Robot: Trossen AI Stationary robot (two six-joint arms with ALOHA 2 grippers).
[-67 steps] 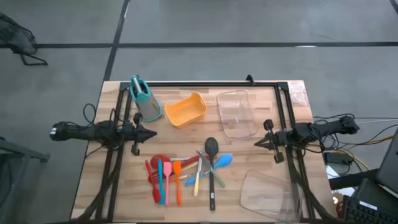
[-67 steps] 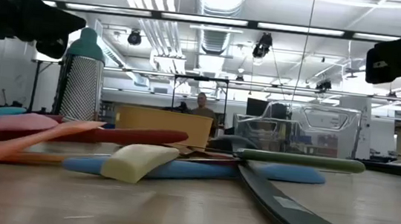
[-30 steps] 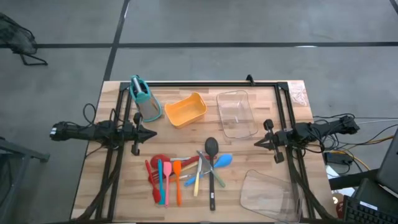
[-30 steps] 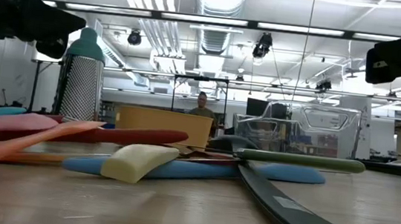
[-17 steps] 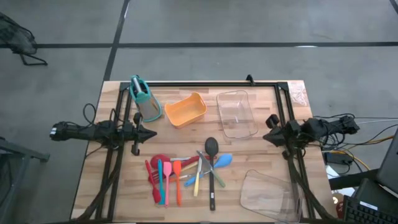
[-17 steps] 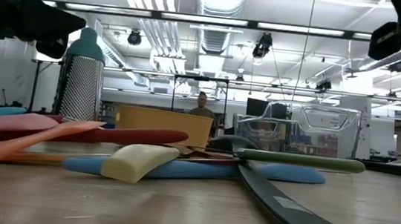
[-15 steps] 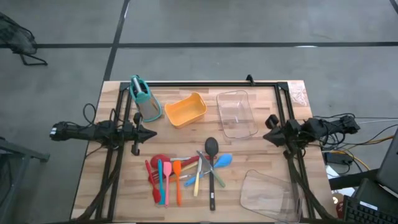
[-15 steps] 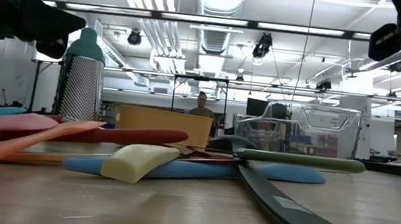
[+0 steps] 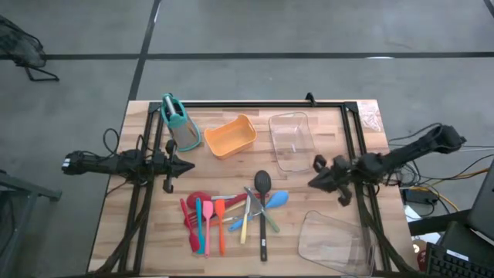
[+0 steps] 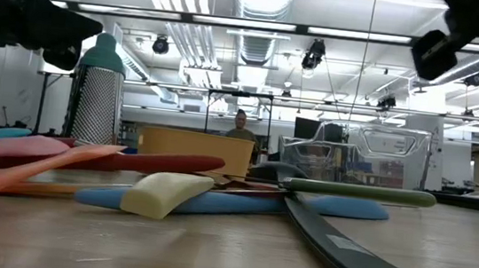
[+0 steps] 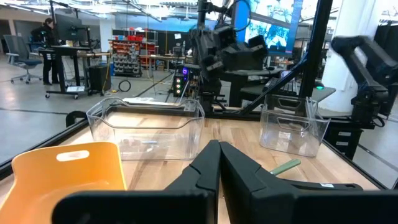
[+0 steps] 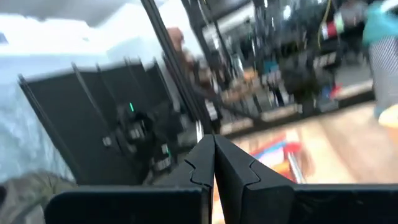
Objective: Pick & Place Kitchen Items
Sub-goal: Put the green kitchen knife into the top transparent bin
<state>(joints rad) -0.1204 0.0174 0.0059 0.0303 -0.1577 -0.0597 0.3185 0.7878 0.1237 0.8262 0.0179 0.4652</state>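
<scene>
Right gripper (image 9: 312, 183) pinched shut, empty, above table right of utensils (image 9: 231, 212) piled front-centre; spread jaws before descent, single out black ladle (image 9: 262, 208) at pile's edge, avoid neighbours; left gripper (image 9: 189, 166) closed, parked.

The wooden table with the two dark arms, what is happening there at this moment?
Nothing is held yet. The colourful utensils, among them a black ladle, lie in a loose pile near the front of the wooden table. The right hand, shut and empty, reaches toward the table's middle beside the clear plastic tray. The left hand, also shut, waits at the left side, below the grey grater with a teal handle. The orange rectangular tub looks empty.
</scene>
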